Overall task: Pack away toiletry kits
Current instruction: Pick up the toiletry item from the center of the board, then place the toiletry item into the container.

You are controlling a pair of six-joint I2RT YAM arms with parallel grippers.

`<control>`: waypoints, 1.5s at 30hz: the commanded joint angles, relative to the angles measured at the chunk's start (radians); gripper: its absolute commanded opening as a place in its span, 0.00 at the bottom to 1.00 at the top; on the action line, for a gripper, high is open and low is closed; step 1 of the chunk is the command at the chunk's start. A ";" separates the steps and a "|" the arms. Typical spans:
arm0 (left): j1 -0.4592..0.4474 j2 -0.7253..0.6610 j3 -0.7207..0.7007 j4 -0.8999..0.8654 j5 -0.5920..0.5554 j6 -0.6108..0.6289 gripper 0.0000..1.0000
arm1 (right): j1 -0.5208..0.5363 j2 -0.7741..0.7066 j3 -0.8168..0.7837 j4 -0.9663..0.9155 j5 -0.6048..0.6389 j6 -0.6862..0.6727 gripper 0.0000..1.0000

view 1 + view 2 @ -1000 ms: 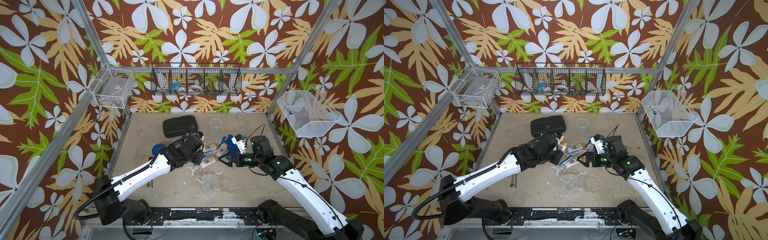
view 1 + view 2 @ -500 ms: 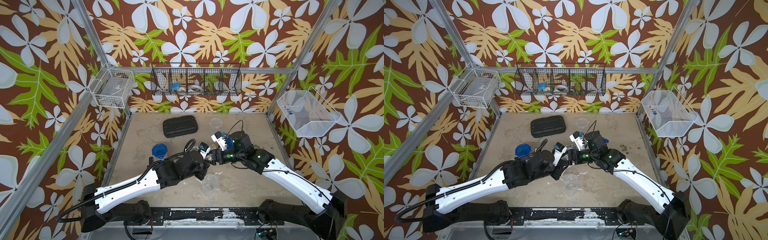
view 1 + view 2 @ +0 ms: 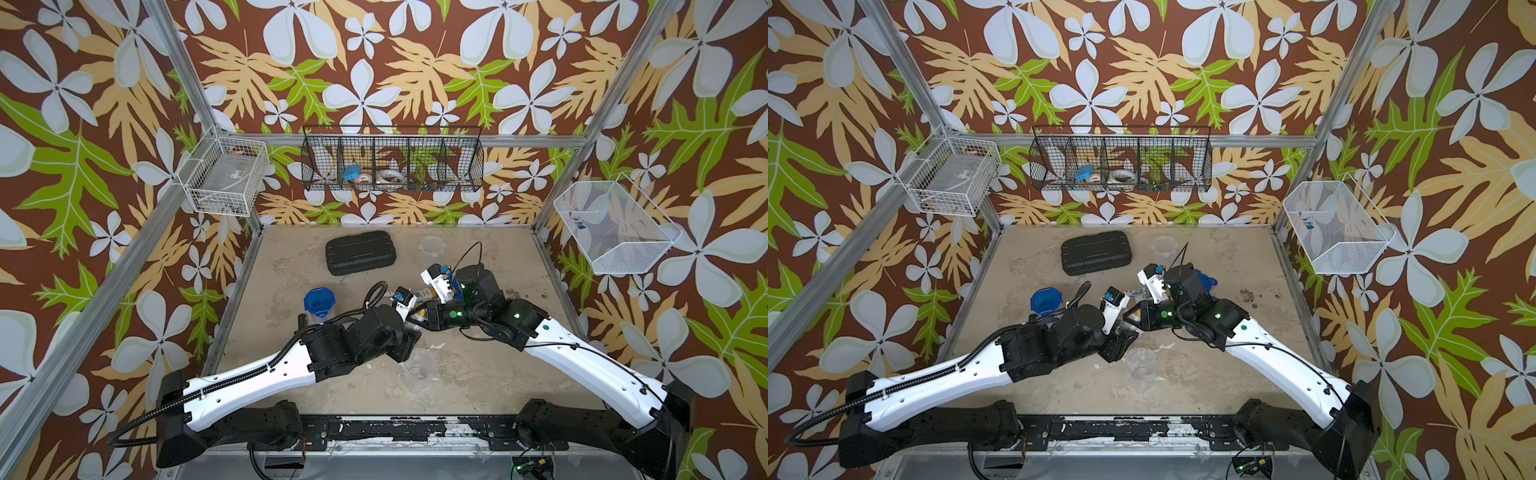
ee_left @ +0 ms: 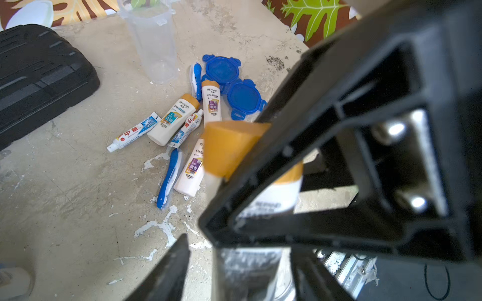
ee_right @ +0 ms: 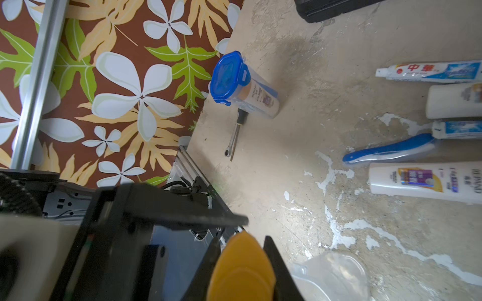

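A white bottle with an orange cap hangs between both grippers over the table's middle. My right gripper is shut on it just under the cap. My left gripper stands open around the bottle's lower end, fingers apart from it. In both top views the two grippers meet above an open clear tumbler. More bottles, toothpaste tubes, blue toothbrushes and two blue lids lie in a pile. A packed tumbler with its blue lid on stands at the left.
A black ribbed case lies at the back, and another open tumbler stands to its right. A small ratchet tool lies by the packed tumbler. Wire baskets hang on the walls.
My left arm drew back from the pile toward the front with the bottle. The right gripper came over and shut on the bottle, and the left gripper opened.
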 commanded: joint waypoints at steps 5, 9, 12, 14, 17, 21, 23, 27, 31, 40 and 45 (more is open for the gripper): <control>0.165 -0.146 -0.084 -0.006 0.089 -0.118 1.00 | 0.044 -0.124 0.022 -0.124 0.203 -0.129 0.05; 0.360 -0.218 -0.128 0.044 0.236 -0.200 1.00 | 0.184 -0.145 0.047 -0.198 0.398 -0.162 0.03; 0.437 -0.159 -0.094 0.028 0.315 -0.169 0.99 | 0.349 -0.126 0.080 -0.241 0.592 -0.175 0.02; 0.437 -0.079 -0.040 0.005 0.326 -0.130 0.98 | 0.425 -0.097 0.094 -0.269 0.677 -0.176 0.02; 0.437 0.036 0.025 0.008 0.357 -0.091 0.99 | 0.502 -0.066 0.100 -0.283 0.780 -0.177 0.01; 0.438 0.145 0.046 0.048 0.375 -0.056 0.99 | 0.551 -0.046 0.083 -0.275 0.862 -0.183 0.00; 0.437 0.205 0.057 0.051 0.369 -0.039 0.97 | 0.556 -0.042 0.061 -0.250 0.869 -0.182 0.00; 0.437 0.322 0.080 0.066 0.406 -0.007 0.96 | 0.573 -0.032 0.046 -0.245 0.905 -0.182 0.00; 0.433 0.420 0.100 0.089 0.468 0.030 0.89 | 0.576 -0.024 0.010 -0.219 0.905 -0.185 0.00; 0.359 0.589 0.188 0.106 0.440 0.180 0.78 | 0.575 -0.024 -0.122 -0.115 0.900 -0.180 0.02; 0.358 0.707 0.272 0.094 0.418 0.235 0.76 | 0.575 -0.009 -0.147 -0.085 0.909 -0.184 0.06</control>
